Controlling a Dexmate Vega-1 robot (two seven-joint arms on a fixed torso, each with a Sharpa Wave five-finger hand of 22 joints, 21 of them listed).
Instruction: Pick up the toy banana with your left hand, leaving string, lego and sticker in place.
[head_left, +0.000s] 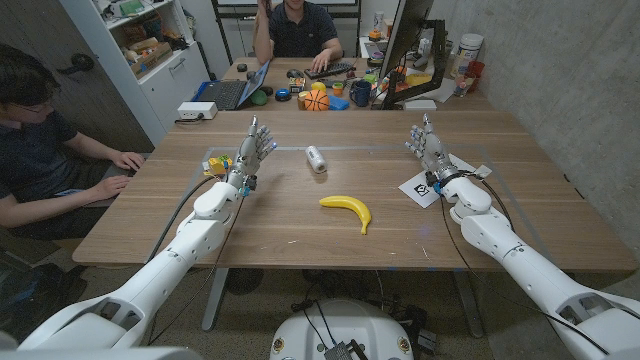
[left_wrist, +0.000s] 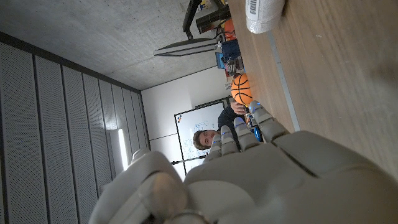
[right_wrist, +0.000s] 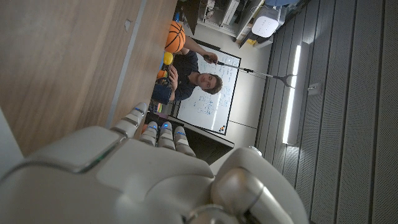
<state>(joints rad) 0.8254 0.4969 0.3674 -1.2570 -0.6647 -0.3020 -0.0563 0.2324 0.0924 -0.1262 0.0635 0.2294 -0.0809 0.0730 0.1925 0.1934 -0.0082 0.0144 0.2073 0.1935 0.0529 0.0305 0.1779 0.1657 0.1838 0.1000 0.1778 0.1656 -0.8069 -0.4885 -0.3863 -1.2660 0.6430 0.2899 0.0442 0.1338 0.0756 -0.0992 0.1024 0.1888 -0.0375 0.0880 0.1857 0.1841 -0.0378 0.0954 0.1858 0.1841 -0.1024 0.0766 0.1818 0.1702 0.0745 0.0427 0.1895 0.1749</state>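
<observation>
So the wooden surface (head_left: 300, 225) is taking up most of the scene, and the toy banana (head_left: 347, 209) is lying roughly in the middle of it, outer curve facing back and right, away from the robot. Both arms are sitting well apart from the banana, one on either side. The left robot hand (head_left: 250, 152) is standing up with its fingers apart and nothing in it, off to the banana's left and a bit farther back. The right robot hand (head_left: 428, 146) is doing the same on the banana's right, empty with fingers spread, hovering by the sticker (head_left: 428, 186). The white spool of string (head_left: 316, 159) is lying just behind the banana, and the lego bricks (head_left: 213, 166) are sitting beside the left robot hand.

My guess is the banana is light, hollow plastic, stiff and a bit slick, so it's probably going to roll or skid if nudged. I'd be wrapping around the thick middle of the curve, not the tapered tips
</observation>
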